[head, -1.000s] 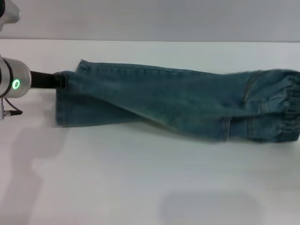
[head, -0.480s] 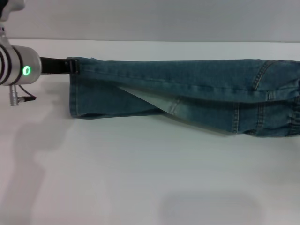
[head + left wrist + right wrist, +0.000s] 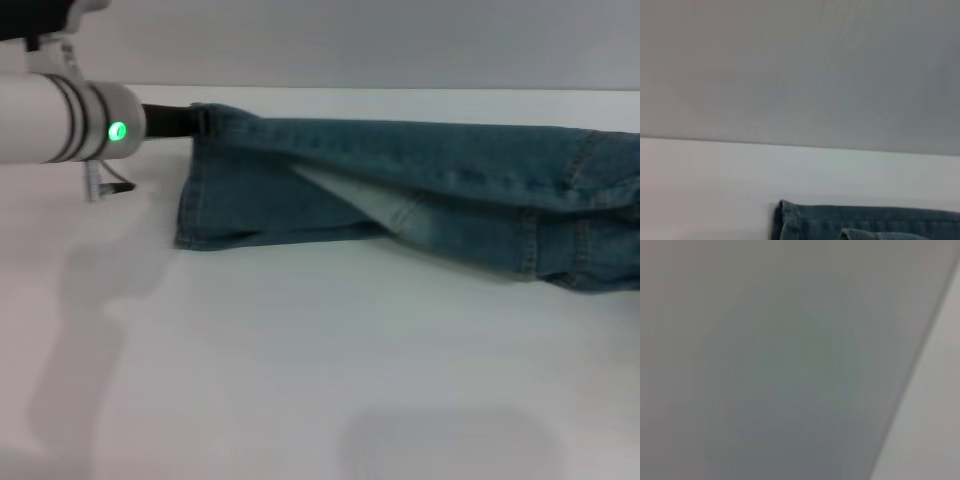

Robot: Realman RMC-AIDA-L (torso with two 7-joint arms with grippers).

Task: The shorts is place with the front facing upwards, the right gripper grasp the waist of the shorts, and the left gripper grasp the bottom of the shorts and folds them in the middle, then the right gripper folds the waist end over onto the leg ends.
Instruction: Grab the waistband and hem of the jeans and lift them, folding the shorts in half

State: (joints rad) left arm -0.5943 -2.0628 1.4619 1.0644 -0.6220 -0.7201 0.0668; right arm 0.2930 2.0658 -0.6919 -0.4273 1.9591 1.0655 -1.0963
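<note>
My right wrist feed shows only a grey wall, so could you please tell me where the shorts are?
Observer: The shorts lie stretched sideways across the white table, with the bottom hem toward the robot's left.
Operator: Thank you. Is either gripper on them?
Observer: Yes, the left gripper is closed on the far corner of that hem.
Operator: And the right gripper?
Observer: It appears in no view. The denim runs off the head view's right edge.
</note>
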